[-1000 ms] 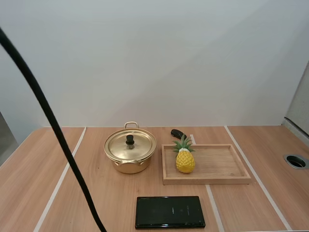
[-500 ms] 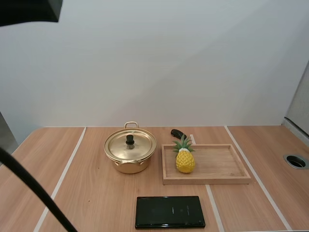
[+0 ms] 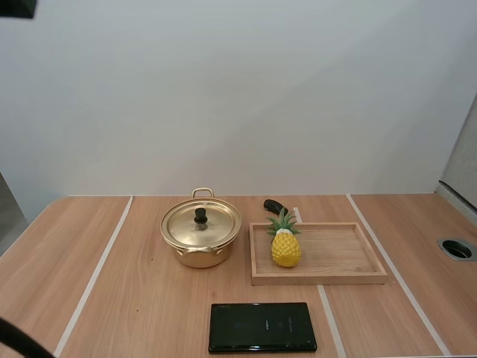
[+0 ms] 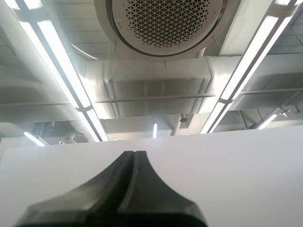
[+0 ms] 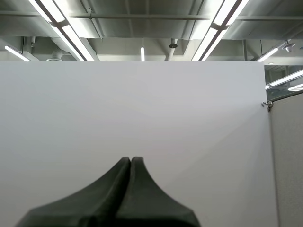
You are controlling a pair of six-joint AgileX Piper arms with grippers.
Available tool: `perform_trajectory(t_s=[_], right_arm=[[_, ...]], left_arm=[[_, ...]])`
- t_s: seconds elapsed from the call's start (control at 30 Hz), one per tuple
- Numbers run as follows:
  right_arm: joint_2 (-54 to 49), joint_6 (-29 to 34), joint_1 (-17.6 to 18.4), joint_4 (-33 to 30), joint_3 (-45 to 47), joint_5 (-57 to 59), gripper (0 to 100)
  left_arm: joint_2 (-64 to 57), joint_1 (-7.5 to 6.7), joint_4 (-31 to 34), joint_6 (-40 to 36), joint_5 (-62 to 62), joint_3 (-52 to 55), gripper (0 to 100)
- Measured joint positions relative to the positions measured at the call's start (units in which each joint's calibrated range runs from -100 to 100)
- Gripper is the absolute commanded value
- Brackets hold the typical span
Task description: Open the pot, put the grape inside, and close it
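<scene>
High view: lid (image 3: 188, 225) on pot (image 3: 200, 258), pineapple (image 3: 285, 249) in wooden tray (image 3: 320, 278) beside; left gripper (image 4: 134, 153), right gripper (image 5: 130, 160) clenched empty

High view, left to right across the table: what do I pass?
Pot → pineapple, at the tray's left end → tray → hole in the table. The black slab in front spans pot and tray, so I leave it out.

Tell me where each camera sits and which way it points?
High view: above and behind the arms, looking down at pot, pineapple and wooden tray.
Left wrist view: on the left arm, tilted up past its shut left hand at the white wall.
Right wrist view: same, past the shut right hand; both share that wall.
</scene>
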Motion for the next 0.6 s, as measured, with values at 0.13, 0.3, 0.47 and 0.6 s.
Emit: perform_trajectory(t_s=[0.13,0.3,0.47,0.6], right_arm=[[-0.1,0.0,0.0,0.4,5.8,-1.7,0],[0.0,0.0,0.0,0.4,18.1,-7.4,0],[0.2,0.0,0.0,-2.9,29.3,-12.1,0],[0.2,-0.1,0.0,-4.1,35.6,-15.0,0]], left_arm=[[-0.1,-0.14,1.0,0.0,-0.2,2.4,0],[-0.1,-0.14,1.7,0.0,-0.2,12.2,0],[-0.1,-0.14,4.3,0.0,0.0,23.2,0],[-0.1,-0.14,5.3,0.0,0.0,29.8,0]])
